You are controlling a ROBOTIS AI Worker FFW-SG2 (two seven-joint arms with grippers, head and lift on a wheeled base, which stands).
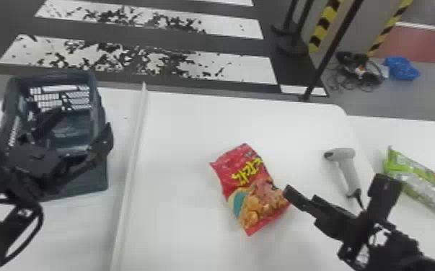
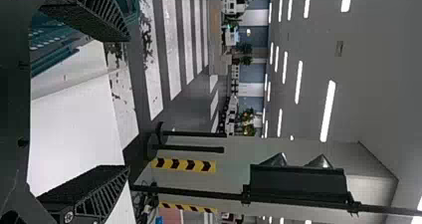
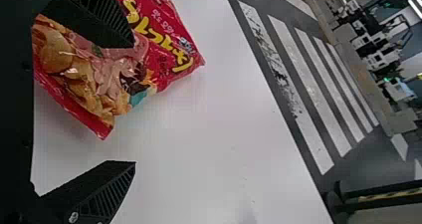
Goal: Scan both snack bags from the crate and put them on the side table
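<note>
Evidently, the left claw gapes near the crate, the right claw near 1 edge of the red bag.

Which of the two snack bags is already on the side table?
The green bag, on the robot's right, past the handheld scanner; the red one lies on the middle table.

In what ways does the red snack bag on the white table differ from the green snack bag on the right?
The red printed snack bag lies between the blue-grey plastic crate and the grey handheld scanner; the green shiny snack bag lies beyond the scanner, to the right. The red bag looks broad, whereas the green bag looks narrower. Both lie flat, outside the crate.
</note>
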